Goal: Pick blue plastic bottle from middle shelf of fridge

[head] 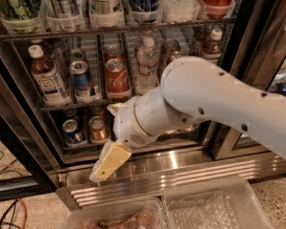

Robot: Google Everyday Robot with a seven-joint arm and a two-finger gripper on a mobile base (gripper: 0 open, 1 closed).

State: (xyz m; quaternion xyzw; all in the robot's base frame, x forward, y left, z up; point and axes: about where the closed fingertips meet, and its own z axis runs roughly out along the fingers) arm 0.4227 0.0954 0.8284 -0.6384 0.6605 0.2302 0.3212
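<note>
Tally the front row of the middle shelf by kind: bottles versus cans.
Brown bottles: 2
Water bottle: 1
Cans: 3
Total: 6, though the arm may hide more.
Gripper hangs low, in front of the fridge base.

The middle shelf point(62, 105) carries a brown bottle point(46, 78), blue can point(83, 80), red can point(117, 78) and water bottle point(147, 66); the gripper point(101, 171) hangs lower down.
</note>
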